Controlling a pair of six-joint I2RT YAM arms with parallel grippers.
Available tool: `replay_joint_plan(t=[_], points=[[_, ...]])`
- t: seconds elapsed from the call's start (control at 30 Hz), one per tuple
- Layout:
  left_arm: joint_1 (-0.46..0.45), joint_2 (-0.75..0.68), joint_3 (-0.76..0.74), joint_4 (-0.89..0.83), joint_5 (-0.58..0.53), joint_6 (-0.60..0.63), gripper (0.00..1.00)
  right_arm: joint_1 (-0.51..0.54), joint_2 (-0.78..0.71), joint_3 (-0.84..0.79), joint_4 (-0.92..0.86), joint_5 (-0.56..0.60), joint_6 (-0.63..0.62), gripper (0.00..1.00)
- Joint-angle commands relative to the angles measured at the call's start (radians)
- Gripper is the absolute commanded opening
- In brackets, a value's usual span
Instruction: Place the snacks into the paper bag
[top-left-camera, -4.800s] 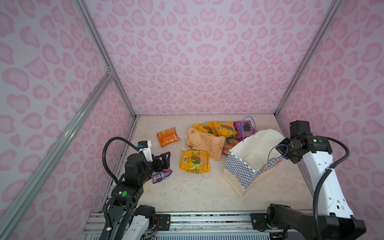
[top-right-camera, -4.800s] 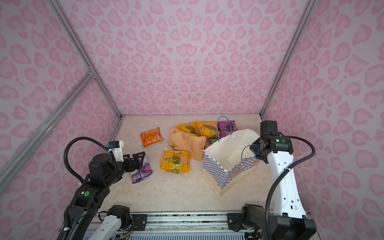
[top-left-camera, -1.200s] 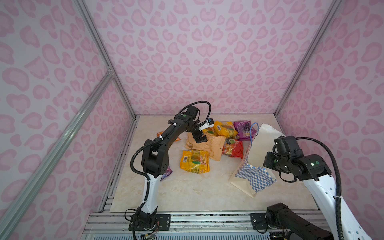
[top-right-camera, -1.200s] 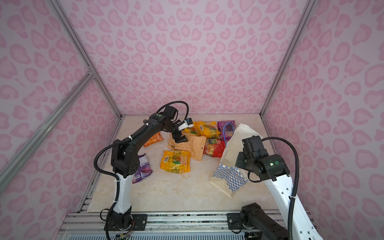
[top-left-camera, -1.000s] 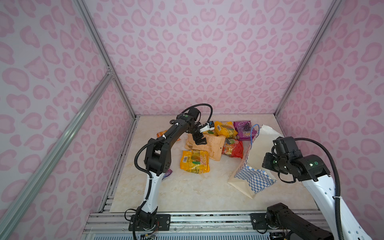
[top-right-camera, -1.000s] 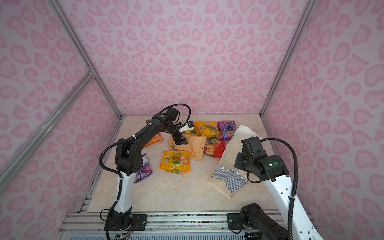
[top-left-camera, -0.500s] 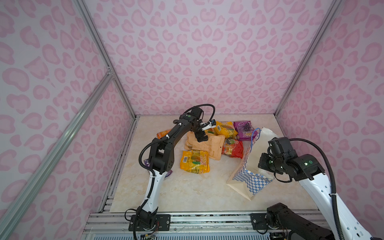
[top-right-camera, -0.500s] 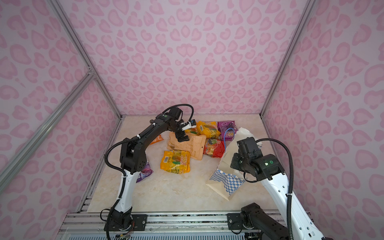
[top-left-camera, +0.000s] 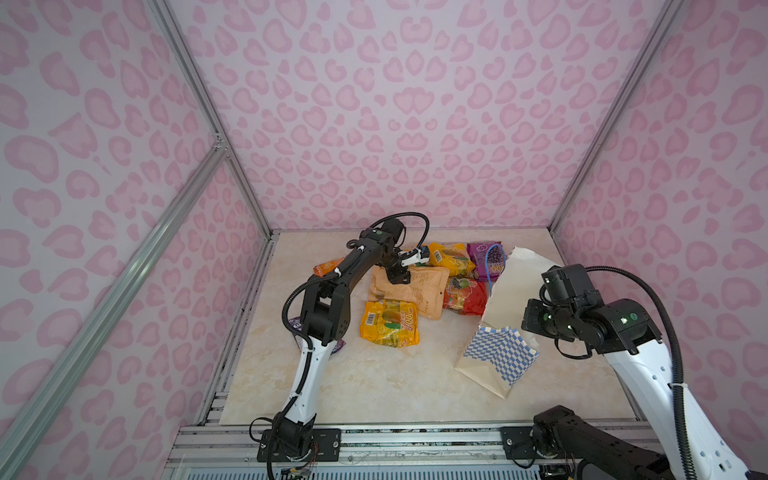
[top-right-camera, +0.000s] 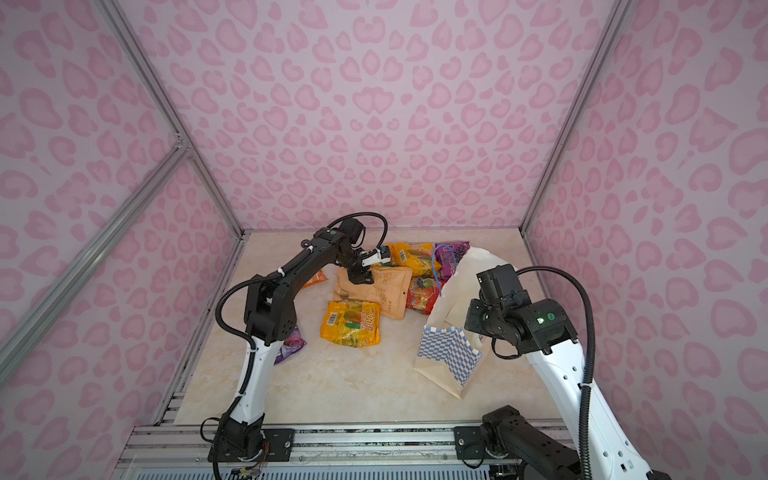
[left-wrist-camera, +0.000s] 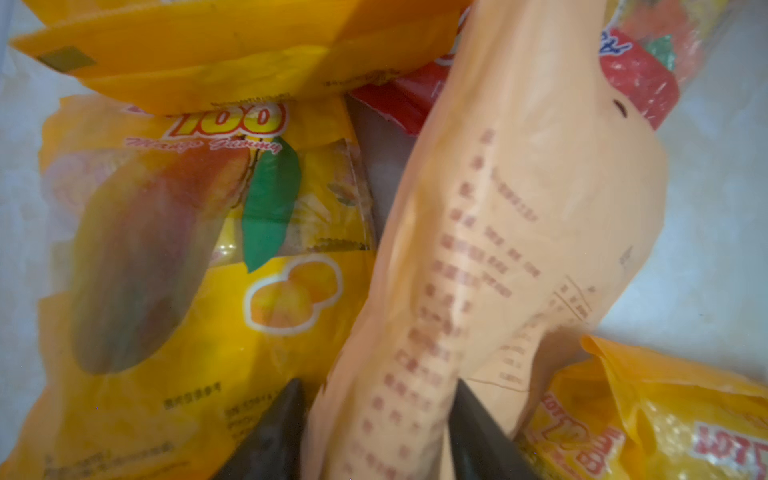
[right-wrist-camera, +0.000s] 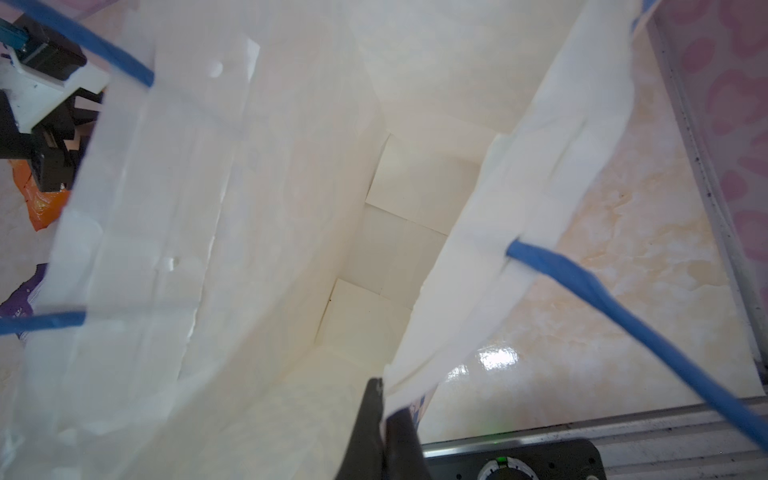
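- The left tool (left-wrist-camera: 378, 382) is half open, closing on the tan packet (left-wrist-camera: 519, 208). Its two dark fingers (left-wrist-camera: 274, 432) have a raised fold of the packet between them.
- In both top views the tan packet (top-left-camera: 419, 286) lies towards the far edge of the surface (top-left-camera: 374, 386), near its middle, with the left tool (top-left-camera: 397, 276) on its far-left corner.
- The right tool (right-wrist-camera: 384, 411) is pinched tight on the rim of the paper bag (right-wrist-camera: 249, 208), with one wall of the bag between its fingers.
- The paper bag (top-left-camera: 511, 291) is near the right edge, tilted, with its base on the surface towards the front. Its mouth is open towards the far edge, and a blue cord handle (top-left-camera: 492, 270) hangs at the far rim.
- A yellow mango packet (top-left-camera: 388, 324) lies just in front of the tan packet, touching it.
- A red packet (top-left-camera: 465, 293) lies between the tan packet and the bag.
- Yellow packets (top-left-camera: 451, 257) and a purple packet (top-left-camera: 484, 259) sit along the far edge.
- An orange packet (top-left-camera: 328, 266) shows partly behind the left arm.
- Another purple packet (top-right-camera: 291, 343) lies near the left edge, partly hidden by the arm.
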Motion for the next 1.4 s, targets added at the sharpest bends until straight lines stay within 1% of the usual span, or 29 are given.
replay_joint_plan(t=[0.0,0.03,0.1,0.33,0.57,0.73,0.9,1.0,1.2,1.37], points=[[-0.002,0.007,0.026,-0.022,0.015,-0.045,0.17,0.001,0.014,0.02,-0.012,0.018,-0.038,0.0],[-0.002,0.001,0.029,-0.022,0.015,-0.055,0.14,0.001,0.02,0.027,-0.014,0.017,-0.048,0.0],[-0.002,-0.014,0.035,-0.017,0.017,-0.071,0.04,0.001,0.034,0.039,-0.018,0.018,-0.067,0.0],[-0.004,-0.111,0.066,0.011,-0.038,-0.185,0.03,0.0,0.046,0.069,-0.013,0.027,-0.093,0.0],[-0.004,-0.256,0.065,0.041,-0.097,-0.344,0.03,0.0,0.031,0.02,0.035,0.02,-0.094,0.0],[-0.003,-0.35,0.068,0.087,-0.169,-0.513,0.03,0.001,0.028,0.014,0.055,0.032,-0.114,0.0],[-0.002,-0.452,0.05,0.107,-0.226,-0.692,0.03,-0.001,0.019,-0.011,0.089,0.018,-0.146,0.0],[-0.002,-0.533,-0.012,0.127,-0.243,-0.769,0.03,-0.001,0.02,-0.017,0.105,-0.004,-0.162,0.0],[-0.002,-0.709,-0.212,0.225,-0.255,-0.884,0.03,-0.001,0.028,-0.023,0.112,-0.007,-0.196,0.0],[-0.002,-0.82,-0.301,0.239,-0.276,-0.967,0.03,-0.001,0.02,-0.04,0.111,-0.016,-0.198,0.0]])
